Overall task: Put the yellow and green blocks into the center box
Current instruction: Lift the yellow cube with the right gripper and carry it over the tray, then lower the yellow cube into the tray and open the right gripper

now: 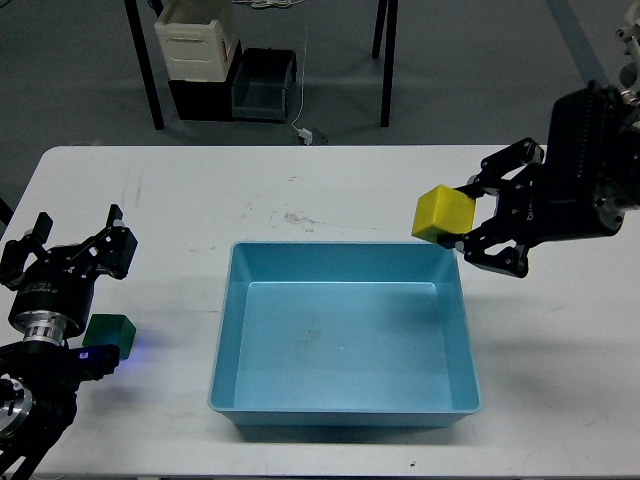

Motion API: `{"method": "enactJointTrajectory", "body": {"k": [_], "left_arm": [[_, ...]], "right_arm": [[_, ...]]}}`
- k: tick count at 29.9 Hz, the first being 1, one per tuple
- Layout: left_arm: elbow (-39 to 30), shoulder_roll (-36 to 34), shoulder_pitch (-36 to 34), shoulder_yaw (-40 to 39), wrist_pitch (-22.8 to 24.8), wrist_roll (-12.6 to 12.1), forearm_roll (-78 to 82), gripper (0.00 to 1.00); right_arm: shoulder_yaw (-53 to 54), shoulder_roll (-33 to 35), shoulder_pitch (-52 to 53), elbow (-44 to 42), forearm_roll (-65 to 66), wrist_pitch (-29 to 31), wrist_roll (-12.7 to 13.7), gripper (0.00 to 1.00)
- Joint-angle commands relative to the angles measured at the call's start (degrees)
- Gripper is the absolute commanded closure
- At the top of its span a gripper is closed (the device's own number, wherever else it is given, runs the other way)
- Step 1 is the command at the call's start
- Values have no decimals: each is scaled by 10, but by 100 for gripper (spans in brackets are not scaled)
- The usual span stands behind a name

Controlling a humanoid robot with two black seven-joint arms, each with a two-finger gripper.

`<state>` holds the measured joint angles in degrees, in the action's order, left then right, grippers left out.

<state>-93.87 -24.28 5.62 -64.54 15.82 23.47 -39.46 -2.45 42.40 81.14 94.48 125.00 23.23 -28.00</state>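
**Yellow block held beside the tray, green block on the table at left**

White tabletop (330,190) fills most of the head view, lightly scuffed and smudged near its middle. Beyond its far edge lies grey floor, where a cream-white crate (198,40) stands beside a dark grey bin (262,82), between two black table legs.

At the centre of the table sits the light-blue tray (225,345), shallow, with sloped walls and a rounded rim. Nothing lies inside it; only a few faint marks show on its floor.

From the right edge the right arm reaches in, and the right gripper (462,222) has its two black fingers closed against the yellow block (443,214). That block is lifted clear of the table and tilted, hanging just beyond the tray's far right corner, close to the rim but not inside the tray.

On the left side, the left gripper (82,240) points toward the far side of the table with its fingers spread wide and nothing between them. The green block (109,333) rests on the table nearer the robot than those fingertips, just beside the arm's wrist section, well apart from the tray's left wall. A small blue glow shows on the tabletop next to the green block.
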Motion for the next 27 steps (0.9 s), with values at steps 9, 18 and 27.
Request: {"method": "enactJointTrajectory", "body": {"k": [9, 18, 27], "left_arm": [[0, -1, 2, -1, 0, 1, 0, 0], [1, 0, 1, -1, 0, 1, 0, 0], [4, 0, 0, -1, 0, 1, 0, 0]], "right_arm": [[-107, -130, -16, -104, 0, 3, 0, 86], [-84, -211, -79, -217, 0, 2, 0, 81], [-28, -230, -121, -219, 0, 1, 0, 64]]}}
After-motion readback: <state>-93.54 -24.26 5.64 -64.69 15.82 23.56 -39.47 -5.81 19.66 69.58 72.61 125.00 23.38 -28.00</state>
